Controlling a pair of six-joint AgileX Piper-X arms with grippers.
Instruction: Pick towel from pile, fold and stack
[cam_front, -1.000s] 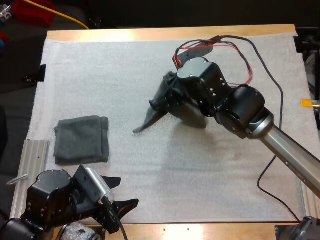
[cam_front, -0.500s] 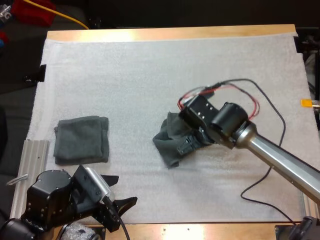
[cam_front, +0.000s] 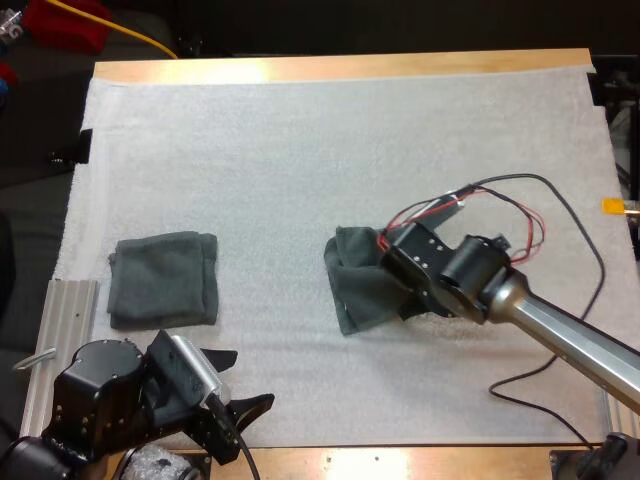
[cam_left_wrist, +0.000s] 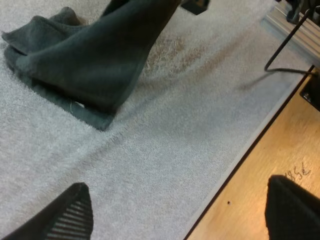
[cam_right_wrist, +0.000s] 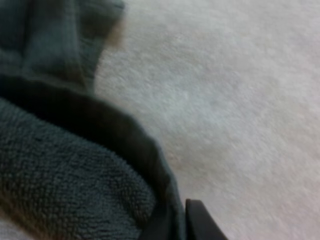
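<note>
Grey-green towel (cam_front: 352, 292) was clenched in the right claw (cam_front: 398, 283), touching the mat (cam_front: 250, 150). Left claw (cam_front: 243, 402) stood released; spreading the towel flat seemed next.

I had two towels on the white mat (cam_front: 300, 150). The folded dark grey-green terry towel (cam_front: 163, 280) lay flat as a neat, roughly square pad near the mat's left edge, towards the near side, with its layers showing along its right side. The crumpled dark grey-green terry towel (cam_front: 360, 285) sat near the mat's middle, well apart from the folded one. Its lower part spread on the mat in loose, overlapping folds, one corner pointing towards the near edge. Its right side was drawn up off the mat, pinched in my right gripper (cam_front: 405, 288). From the left wrist camera this towel (cam_left_wrist: 90, 65) sloped up from the mat, and the right wrist camera showed its looped pile (cam_right_wrist: 60, 175) close up.
</note>
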